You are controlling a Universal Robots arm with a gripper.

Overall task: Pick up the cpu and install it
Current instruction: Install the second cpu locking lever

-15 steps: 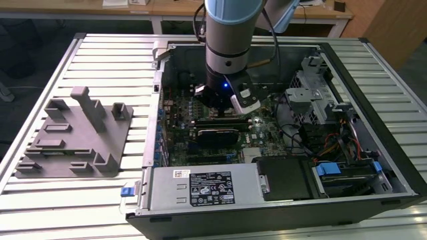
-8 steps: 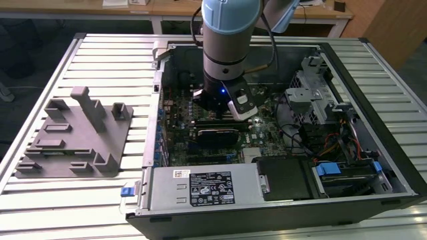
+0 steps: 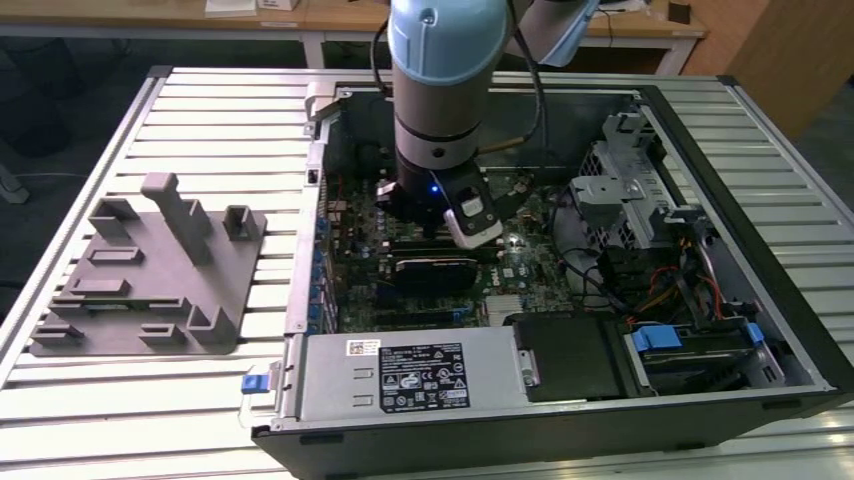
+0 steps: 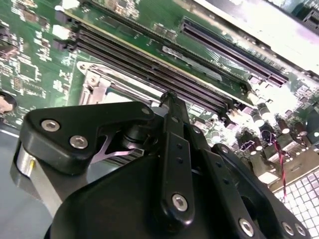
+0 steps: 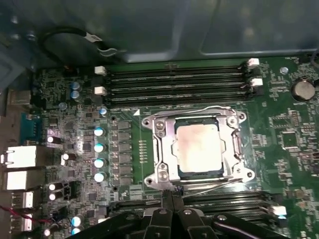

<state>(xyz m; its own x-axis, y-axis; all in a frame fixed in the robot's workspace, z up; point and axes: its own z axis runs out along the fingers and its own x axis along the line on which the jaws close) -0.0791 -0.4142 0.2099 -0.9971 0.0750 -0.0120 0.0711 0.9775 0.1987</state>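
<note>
Closed, empty gripper (image 5: pixel 171 211) hangs beside the socket (image 5: pixel 197 148) where the cpu (image 5: pixel 198 147) sits; press squarely, I judge.

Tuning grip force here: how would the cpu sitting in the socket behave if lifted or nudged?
The cpu looks like a flat, rigid plate, so probably stiff, not floppy. Its shiny metal top suggests a slippery surface. Lying low inside the socket frame, it likely won't slide sideways, and offers little edge to grasp.
</note>
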